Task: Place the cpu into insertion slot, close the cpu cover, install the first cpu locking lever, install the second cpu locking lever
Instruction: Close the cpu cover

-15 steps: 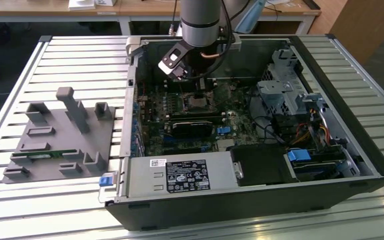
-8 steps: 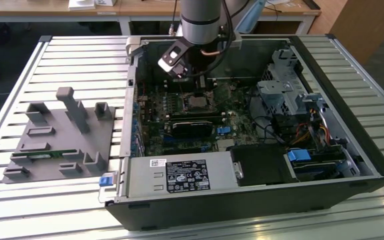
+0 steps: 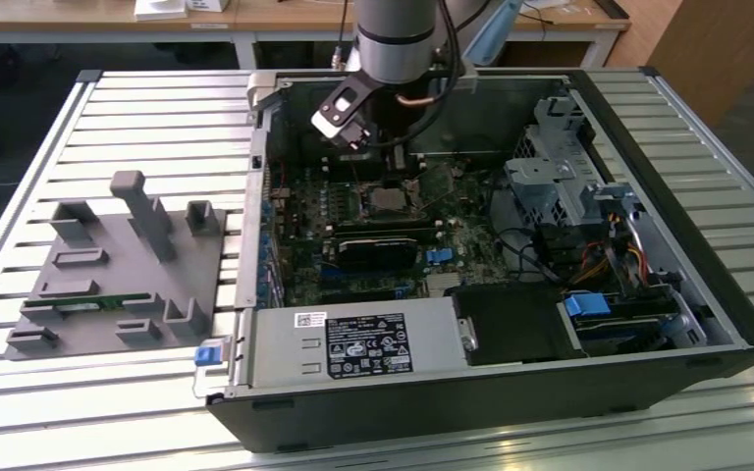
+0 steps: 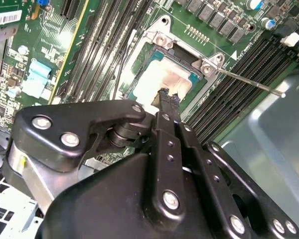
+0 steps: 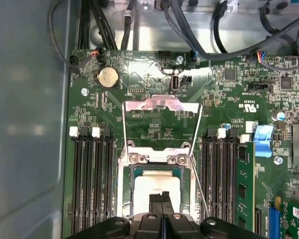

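Second wrist view puts your gripper (image 4: 168, 97), pressed together, over the cpu (image 4: 157, 79) seated in the insertion slot (image 4: 185, 51); push lightly, squarely.

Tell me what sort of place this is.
Probably a robotics lab or workshop: an open black desktop computer case lies on a slatted silver metal table, a grey robot arm reaching inside, light wooden workbenches behind.

Black gripper (image 5: 162, 198), fingers together, masks part of the dull silver square cpu (image 5: 144, 181) directly beneath it; contact undeterminable. Of the silvery-framed square insertion slot (image 5: 123, 184), the portion nearest the gripper body is cut off.
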